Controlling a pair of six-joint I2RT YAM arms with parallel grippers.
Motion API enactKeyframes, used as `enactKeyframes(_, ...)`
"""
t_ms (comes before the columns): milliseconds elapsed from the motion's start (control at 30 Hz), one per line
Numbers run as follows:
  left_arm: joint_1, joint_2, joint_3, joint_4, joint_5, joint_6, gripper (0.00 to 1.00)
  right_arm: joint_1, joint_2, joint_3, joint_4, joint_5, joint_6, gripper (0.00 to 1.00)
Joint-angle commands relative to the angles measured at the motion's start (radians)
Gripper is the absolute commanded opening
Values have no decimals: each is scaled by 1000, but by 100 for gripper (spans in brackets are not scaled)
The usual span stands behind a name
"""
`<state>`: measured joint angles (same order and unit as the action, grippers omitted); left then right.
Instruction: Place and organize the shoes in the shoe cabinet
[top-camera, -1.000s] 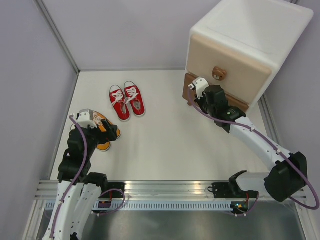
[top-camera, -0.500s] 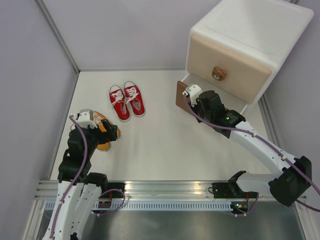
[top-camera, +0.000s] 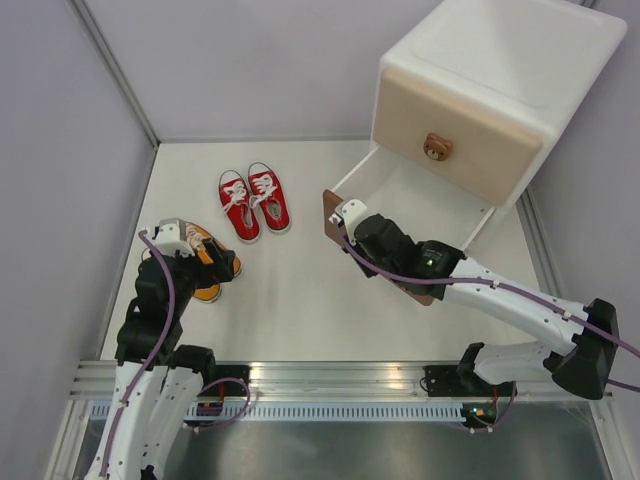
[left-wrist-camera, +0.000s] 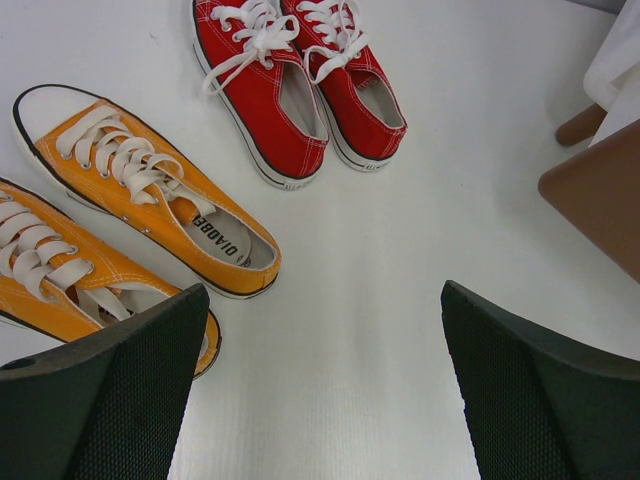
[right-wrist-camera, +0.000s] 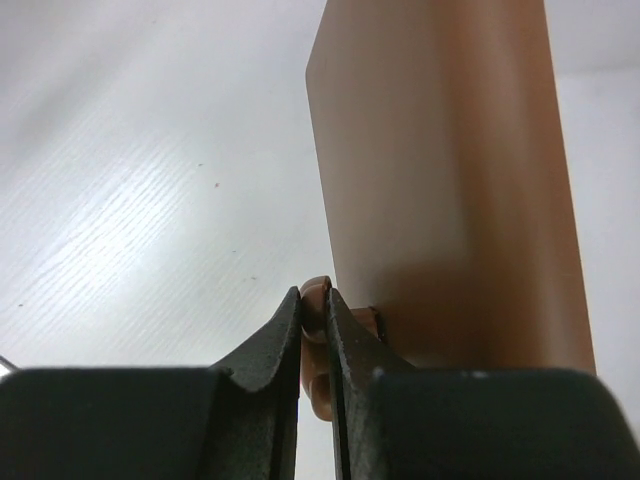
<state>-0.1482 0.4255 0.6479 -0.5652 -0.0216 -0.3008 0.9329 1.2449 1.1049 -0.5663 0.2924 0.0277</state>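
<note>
Right gripper (right-wrist-camera: 312, 303) is pressed onto the small knob (right-wrist-camera: 358, 322) of the lower drawer (top-camera: 405, 195), with both fingers nipped tight against it and only a sliver of tan showing between the tips. On the right wrist feed the brown drawer front (right-wrist-camera: 440, 180) fills the upper right of the frame, standing upright above the white table (top-camera: 300, 290). From the overhead camera the drawer sits drawn well out of the shoe cabinet (top-camera: 500, 60). Its white inside is open to view and I see no shoe in it. The brown front points toward the middle of the table, with the right arm reaching across from the near right. The beige upper drawer (top-camera: 450, 115) is flush in the cabinet, its bear knob (top-camera: 436, 147) facing out. Left gripper (left-wrist-camera: 320, 395) is spread wide and holds nothing. Its two dark fingers (left-wrist-camera: 110, 400) frame the lower corners of the left wrist feed, hanging above the table at the near left. All four shoes are on the table, none in the cabinet. The orange pair (left-wrist-camera: 150, 190) lies side by side just under and ahead of the left gripper, partly hidden by that arm in the overhead view. The red pair (top-camera: 254, 202) lies side by side farther back, near the orange pair and well apart from the cabinet.
</note>
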Motion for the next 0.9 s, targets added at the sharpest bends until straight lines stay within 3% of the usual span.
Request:
enactKeyframes(0, -5, 4, -4, 50, 6, 35, 100, 96, 22, 59, -12, 106, 127, 1)
enactKeyframes(367, -5, 4, -4, 50, 6, 35, 100, 286, 65, 98, -41, 215, 327, 1)
enactKeyframes(867, -5, 4, -5, 50, 2, 34, 100, 348, 105, 130, -23, 255, 436, 1)
